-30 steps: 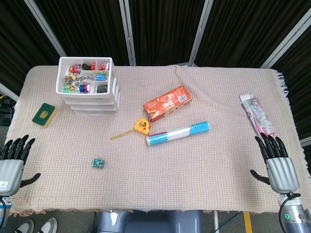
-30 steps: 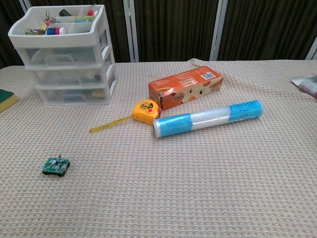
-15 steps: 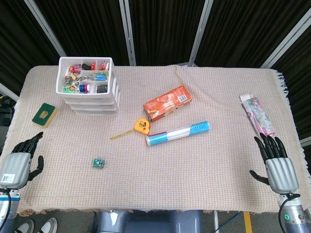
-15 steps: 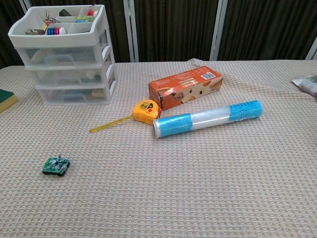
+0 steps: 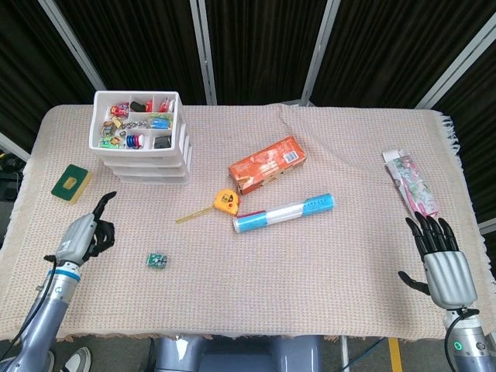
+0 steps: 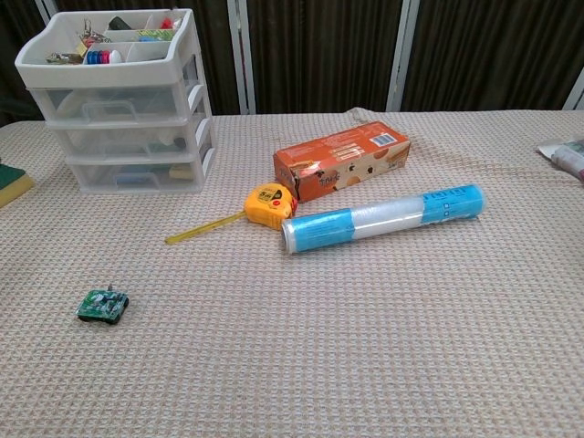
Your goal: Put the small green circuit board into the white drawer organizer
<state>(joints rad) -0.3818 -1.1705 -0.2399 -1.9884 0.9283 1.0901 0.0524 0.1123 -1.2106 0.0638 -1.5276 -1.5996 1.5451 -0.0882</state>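
Circuit board (image 5: 157,260): your small green board lies flat on the woven cloth (image 5: 310,256), near the front left of the table, held by nothing
Drawer organizer (image 5: 139,138): white, three drawers stacked, standing at the back left; its open top tray is split into compartments full of small bits, and it sits well apart from the board
Left hand (image 5: 84,235): yours is over the cloth to the left of the board, near it but not touching; fingers partly curled with one pointing up, holding nothing
Right hand (image 5: 443,260): at the front right edge, fingers spread apart and straight, empty
Tape measure (image 5: 225,201): yellow, its blade pulled out toward the left, just beside the orange box (image 5: 267,164)
Tube (image 5: 284,213): blue and white, lying in front of the box
Sponge (image 5: 71,183): green and yellow, left of the organizer
Packet (image 5: 411,182): at the far right edge
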